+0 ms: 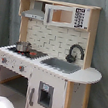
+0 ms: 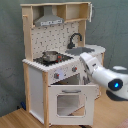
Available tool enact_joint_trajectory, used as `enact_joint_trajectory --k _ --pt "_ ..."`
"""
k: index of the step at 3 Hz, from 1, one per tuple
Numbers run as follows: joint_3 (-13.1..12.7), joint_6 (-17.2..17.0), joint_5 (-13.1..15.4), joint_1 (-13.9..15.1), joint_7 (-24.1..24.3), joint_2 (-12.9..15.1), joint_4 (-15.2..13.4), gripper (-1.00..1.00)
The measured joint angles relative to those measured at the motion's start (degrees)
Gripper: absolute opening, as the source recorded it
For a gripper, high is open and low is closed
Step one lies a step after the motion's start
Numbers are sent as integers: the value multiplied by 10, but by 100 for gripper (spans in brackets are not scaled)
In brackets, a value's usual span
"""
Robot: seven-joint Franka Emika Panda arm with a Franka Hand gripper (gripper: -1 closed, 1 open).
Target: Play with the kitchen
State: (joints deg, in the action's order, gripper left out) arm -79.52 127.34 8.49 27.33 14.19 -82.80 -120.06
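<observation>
Only in the second exterior view, at the end of the white arm [image 2: 104,75]: the pincer [image 2: 81,63], held out clear of the knob panel on the front of the kitchen [image 2: 37,85], just above the oven door [image 2: 70,102]. Too blurred to tell how wide it stands, or whether it grips anything. Reaching in from the second exterior view's right, with a blue light on the arm's near joint.

Below it, the windowed oven door, seemingly leaning out from the front.

On the stovetop, in both exterior views, a small metal pot [image 2: 50,55] [image 1: 23,46]. Beside it the sink [image 1: 63,66] and the black faucet [image 1: 75,53], curved, near the dotted backsplash. Higher up, the grey hood [image 1: 34,12] and a windowed cupboard [image 1: 64,15], seen head-on only in the first exterior view. At that picture's bottom left, just a white rounded shape, too blurred to name.

Standing upright on a wooden floor [image 2: 15,120] before a grey curtain [image 1: 107,44], long axis vertical. Front turned toward the first exterior view's near left, and toward the second exterior view's near right.
</observation>
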Motion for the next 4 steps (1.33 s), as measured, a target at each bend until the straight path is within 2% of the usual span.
enact_joint_trajectory --k 2,4 --pt "56 14 -8 -5 -150 15 -6 100" --pt "94 17 -17 -17 -272 37 -19 100"
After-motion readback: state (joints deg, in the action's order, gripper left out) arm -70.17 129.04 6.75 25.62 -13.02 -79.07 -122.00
